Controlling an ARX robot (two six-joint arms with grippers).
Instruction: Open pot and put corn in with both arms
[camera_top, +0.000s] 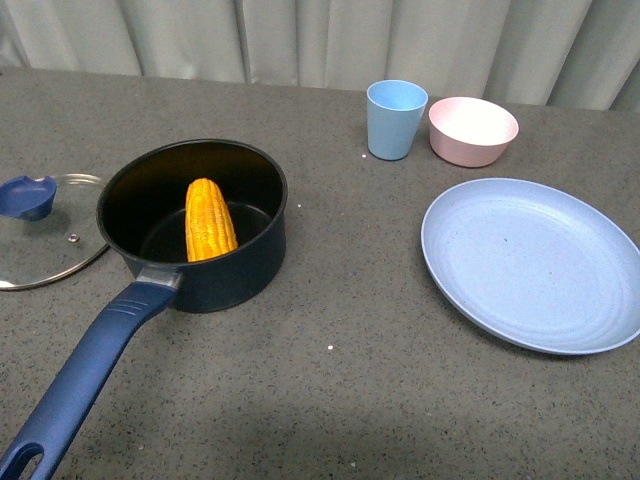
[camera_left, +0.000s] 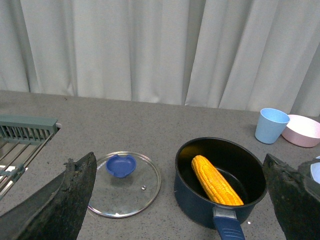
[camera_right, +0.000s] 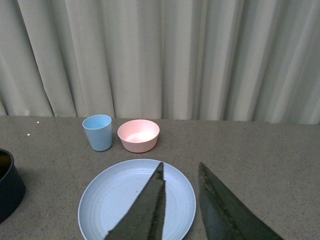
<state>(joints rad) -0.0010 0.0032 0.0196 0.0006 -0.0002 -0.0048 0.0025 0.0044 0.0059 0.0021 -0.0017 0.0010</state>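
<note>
The dark navy pot (camera_top: 205, 285) stands open on the grey table at the left, its long blue handle (camera_top: 85, 375) pointing toward me. The yellow-orange corn (camera_top: 208, 220) lies inside it, leaning on the near wall. The glass lid (camera_top: 45, 245) with its blue knob (camera_top: 27, 197) lies flat on the table left of the pot. Neither arm shows in the front view. In the left wrist view the pot (camera_left: 200, 205), corn (camera_left: 216, 181) and lid (camera_left: 125, 185) lie below my open left gripper (camera_left: 182, 200). My right gripper (camera_right: 181, 172) is slightly open and empty above the blue plate (camera_right: 110, 200).
A light blue plate (camera_top: 535, 262) lies at the right. A light blue cup (camera_top: 395, 120) and a pink bowl (camera_top: 473, 131) stand at the back. A grey-green rack (camera_left: 25, 131) shows at the table's left edge in the left wrist view. Curtains hang behind.
</note>
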